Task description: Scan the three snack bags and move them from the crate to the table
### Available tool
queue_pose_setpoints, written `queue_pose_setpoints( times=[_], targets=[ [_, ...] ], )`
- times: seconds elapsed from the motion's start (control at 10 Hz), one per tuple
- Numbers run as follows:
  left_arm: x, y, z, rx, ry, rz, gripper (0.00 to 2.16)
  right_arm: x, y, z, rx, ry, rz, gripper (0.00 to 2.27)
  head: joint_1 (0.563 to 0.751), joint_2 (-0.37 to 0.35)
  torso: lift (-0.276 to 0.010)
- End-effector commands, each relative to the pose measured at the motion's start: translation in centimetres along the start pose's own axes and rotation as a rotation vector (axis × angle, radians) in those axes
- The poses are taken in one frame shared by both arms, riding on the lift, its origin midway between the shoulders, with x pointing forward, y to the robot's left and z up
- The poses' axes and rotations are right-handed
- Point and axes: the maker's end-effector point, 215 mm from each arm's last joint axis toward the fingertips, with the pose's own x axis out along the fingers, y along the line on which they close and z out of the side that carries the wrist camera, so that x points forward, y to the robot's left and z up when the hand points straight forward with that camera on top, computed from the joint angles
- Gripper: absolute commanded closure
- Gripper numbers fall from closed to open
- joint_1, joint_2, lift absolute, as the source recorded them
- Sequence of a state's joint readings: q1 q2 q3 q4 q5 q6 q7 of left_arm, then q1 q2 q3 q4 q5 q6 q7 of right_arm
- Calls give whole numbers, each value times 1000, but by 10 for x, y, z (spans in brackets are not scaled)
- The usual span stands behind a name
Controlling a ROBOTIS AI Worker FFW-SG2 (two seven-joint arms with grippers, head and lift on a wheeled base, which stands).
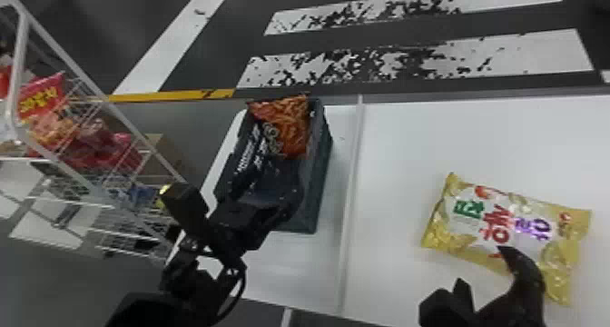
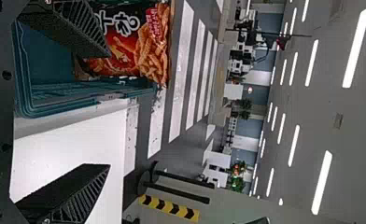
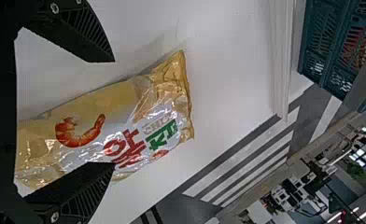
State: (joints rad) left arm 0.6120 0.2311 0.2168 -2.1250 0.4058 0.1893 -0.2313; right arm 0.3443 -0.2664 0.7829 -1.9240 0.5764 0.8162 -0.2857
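Your two-fingered black left gripper (image 2: 109, 111), spread wide, is the nearer; the glossy orange-red snack bag (image 2: 146, 49) sits beyond it in the teal plastic crate (image 2: 90, 95).

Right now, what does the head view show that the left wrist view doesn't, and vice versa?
Head view: yellow-and-white foil snack bag lying on the white table, open black right gripper, metal wire cart holding red snack packs.
Left wrist view: long white ceiling lights, yellow-and-black striped bar.
Both: teal plastic crate, orange-red snack bag inside it, white table, open black left gripper.
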Motion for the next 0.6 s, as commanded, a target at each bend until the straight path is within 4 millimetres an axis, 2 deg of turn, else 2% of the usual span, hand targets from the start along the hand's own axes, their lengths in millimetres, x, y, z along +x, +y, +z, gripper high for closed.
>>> queue_pose_setpoints(
  times=[0.0, 0.3, 0.5],
  targets=[
    [0, -2, -2, -2, 4, -6, 29, 13, -5, 7, -39, 24, -19, 97, 695, 344, -62],
    [-3, -4, -5, -3, 13, -22, 29, 34, 6, 29, -63, 9, -8, 97, 695, 342, -62],
    [-5, 0, -6, -1, 17, -18, 29, 38, 15, 36, -63, 2, 16, 97, 695, 350, -62]
  ],
)
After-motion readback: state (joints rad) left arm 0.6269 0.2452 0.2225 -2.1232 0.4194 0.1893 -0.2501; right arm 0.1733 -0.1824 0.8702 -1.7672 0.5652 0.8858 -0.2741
